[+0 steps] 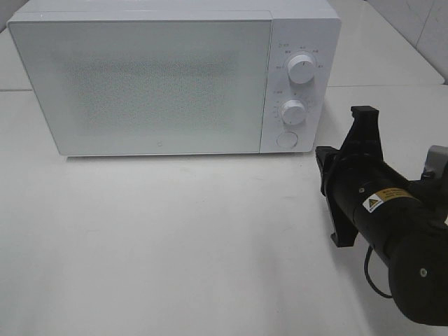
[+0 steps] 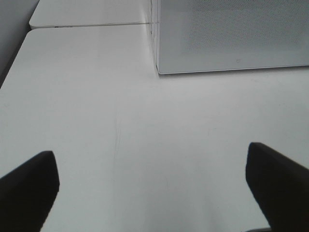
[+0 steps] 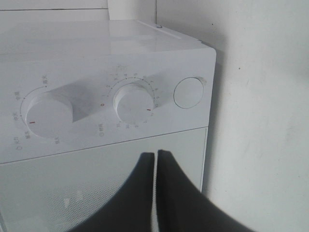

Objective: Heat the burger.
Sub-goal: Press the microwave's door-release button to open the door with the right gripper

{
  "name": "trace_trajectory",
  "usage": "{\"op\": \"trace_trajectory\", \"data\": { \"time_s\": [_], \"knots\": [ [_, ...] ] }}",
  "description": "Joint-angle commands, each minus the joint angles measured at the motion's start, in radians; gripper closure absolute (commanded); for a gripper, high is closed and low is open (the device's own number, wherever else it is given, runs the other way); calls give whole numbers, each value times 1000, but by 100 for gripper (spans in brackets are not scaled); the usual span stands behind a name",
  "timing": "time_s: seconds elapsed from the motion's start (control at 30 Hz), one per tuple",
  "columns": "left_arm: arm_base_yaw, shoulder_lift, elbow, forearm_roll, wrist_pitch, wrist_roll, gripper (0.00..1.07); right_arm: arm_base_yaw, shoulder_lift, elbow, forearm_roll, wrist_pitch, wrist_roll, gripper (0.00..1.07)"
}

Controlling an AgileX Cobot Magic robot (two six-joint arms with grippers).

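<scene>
White tabletop [image 1: 175, 245] bears a shut microwave [image 1: 161, 84]; right gripper [image 3: 155, 154] pinched together facing its dials [image 3: 133, 104], left gripper [image 2: 149, 154] spread wide.

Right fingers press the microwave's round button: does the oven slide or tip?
Tipping looks unlikely: the microwave is a wide, low box flat on the table, and the round button sits low. A hard push might slide it on that smooth surface.

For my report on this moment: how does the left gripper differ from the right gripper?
The left gripper has its fingers wide apart; the right gripper has its fingers pressed together. The left gripper faces the table beside the microwave; the right gripper points at the microwave's control panel. Both have black fingers and hold nothing.
</scene>
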Motion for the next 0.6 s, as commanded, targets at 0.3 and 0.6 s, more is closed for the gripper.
{"op": "trace_trajectory", "data": {
  "time_s": [0.3,0.6],
  "knots": [
    [2,-21,4,3,-6,-8,3,-94,1,-47,-84,96,-30,107],
    [2,-21,4,3,-6,-8,3,-163,30,-127,-117,191,-98,107]
  ]
}}
